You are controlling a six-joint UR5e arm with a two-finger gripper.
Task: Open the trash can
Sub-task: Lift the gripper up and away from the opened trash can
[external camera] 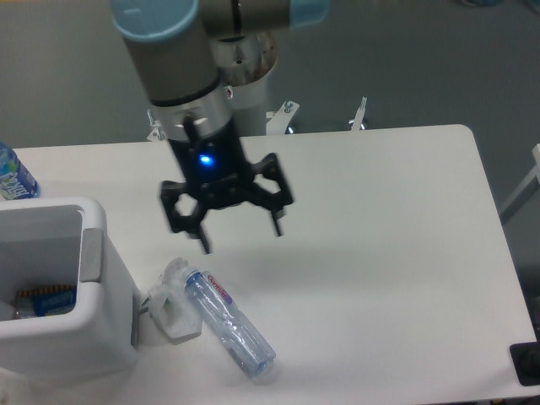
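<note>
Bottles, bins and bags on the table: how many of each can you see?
Bottles: 2, one lying clear bottle and one partly cut off at the left edge
Trash cans: 1, white and open
Crumpled clear bags: 1
Total: 4

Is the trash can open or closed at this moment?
Open. The inside of the trash can is visible from above, with a blue item lying in it.

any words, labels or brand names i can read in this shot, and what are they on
Nothing can be quoted with certainty.
Clear water bottle lying on the table: a red and white label near its neck, too blurred to read.
Blue-labelled bottle at the left edge: white print, too small to read.
Trash can: no text visible.
Gripper: a blue light only, no lettering.
</note>
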